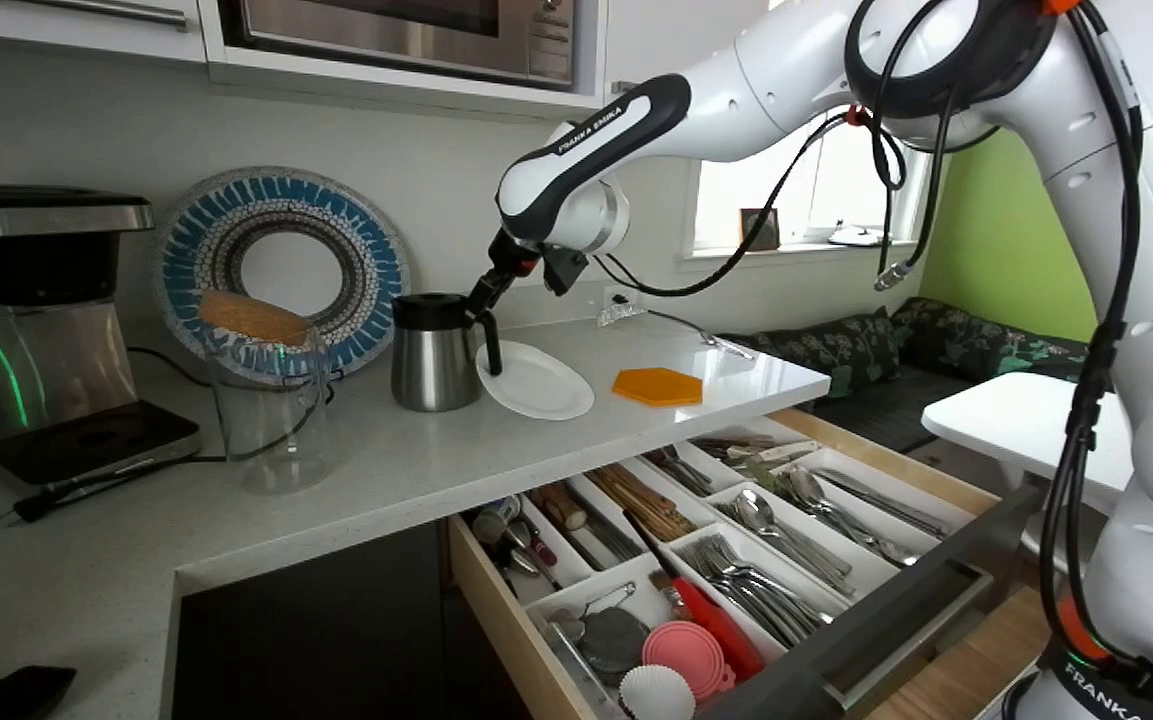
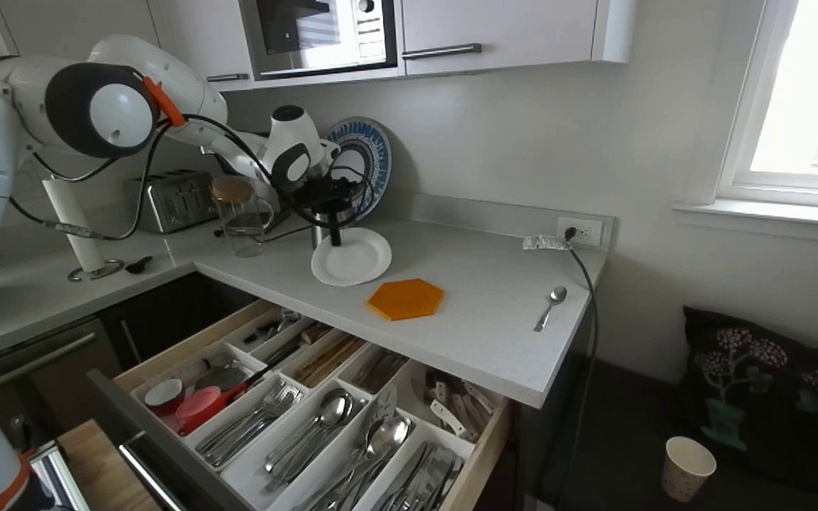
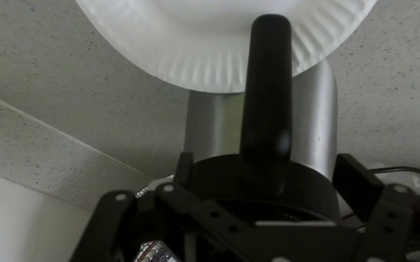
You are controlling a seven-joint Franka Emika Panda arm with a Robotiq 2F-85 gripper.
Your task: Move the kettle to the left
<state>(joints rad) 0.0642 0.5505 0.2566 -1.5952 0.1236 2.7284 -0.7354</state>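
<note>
1 steel kettle (image 1: 435, 365) is standing on the counter (image 1: 386, 465); the gripper (image 3: 267, 171) is hanging with 2 fingers (image 3: 357, 185) wide apart, lid (image 3: 311, 187) and handle (image 3: 268, 87) showing between them in the wrist view.

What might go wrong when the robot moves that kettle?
The gripper is open, with the top of the kettle between its jaws in the wrist view. If it squeezes unevenly, the kettle might tip or slip.

The handle hangs over the edge of the paper plate, so the plate could get dragged along.

A glass jug stands near the kettle; if the kettle goes that way, it may bump the jug.
</note>
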